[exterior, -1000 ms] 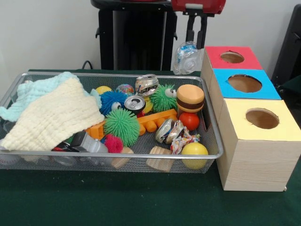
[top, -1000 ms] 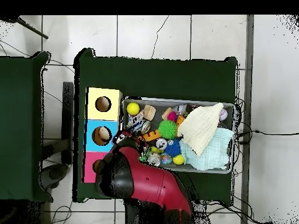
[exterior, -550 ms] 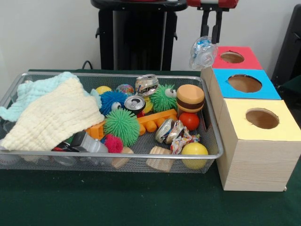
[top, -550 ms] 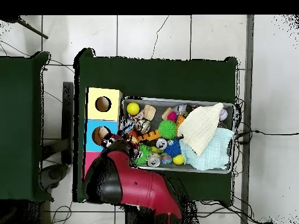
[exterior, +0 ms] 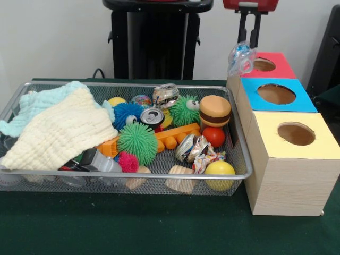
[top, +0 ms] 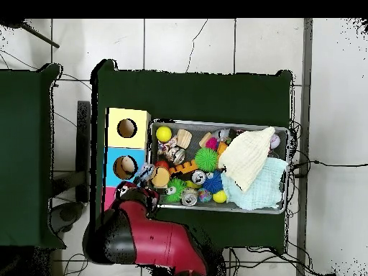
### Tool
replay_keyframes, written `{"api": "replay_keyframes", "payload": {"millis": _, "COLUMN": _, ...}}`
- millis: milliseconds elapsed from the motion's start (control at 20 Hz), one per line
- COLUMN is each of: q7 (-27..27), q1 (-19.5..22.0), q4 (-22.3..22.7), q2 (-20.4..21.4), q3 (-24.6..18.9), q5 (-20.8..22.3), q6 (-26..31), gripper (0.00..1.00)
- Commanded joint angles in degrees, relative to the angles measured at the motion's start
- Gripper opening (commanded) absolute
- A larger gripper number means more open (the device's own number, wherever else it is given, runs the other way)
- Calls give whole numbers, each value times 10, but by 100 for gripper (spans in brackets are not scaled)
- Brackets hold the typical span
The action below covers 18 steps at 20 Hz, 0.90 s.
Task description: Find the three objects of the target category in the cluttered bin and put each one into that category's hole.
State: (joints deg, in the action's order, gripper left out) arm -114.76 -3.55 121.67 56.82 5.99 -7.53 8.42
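The gripper [exterior: 249,40] is hanging with its fingers closed on a crushed clear plastic bottle [exterior: 240,58], dangling it at the blue box, just at nine o'clock of that box's hole [exterior: 262,65]. The wire bin [exterior: 159,174] of toys and cloths is sitting beside the boxes.

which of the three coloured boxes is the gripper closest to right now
The blue-topped box, the middle one in the row. The gripper hangs at its left edge holding a crumpled clear plastic bottle; the red-topped box sits farther back and the yellow-topped box nearer the camera.
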Motion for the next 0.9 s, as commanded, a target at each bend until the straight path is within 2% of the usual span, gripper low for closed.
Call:
{"api": "replay_keyframes", "payload": {"millis": 50, "q7": -95, "q1": -8, "q4": 65, "q2": -15, "q3": -54, "q5": -2, "q6": 4, "gripper": 0}}
{"api": "replay_keyframes", "payload": {"millis": 300, "q7": -116, "q1": -41, "q4": 77, "q2": -21, "q3": -42, "q5": -10, "q6": -22, "gripper": 0}}
{"api": "replay_keyframes", "payload": {"millis": 600, "q7": -126, "q1": -90, "q4": 55, "q2": 6, "q3": 0, "q5": -31, "q6": 43, "gripper": 0}}
{"api": "replay_keyframes", "payload": {"millis": 900, "q7": -131, "q1": -121, "q4": 19, "q2": 4, "q3": 27, "q5": -46, "q6": 81, "gripper": 0}}
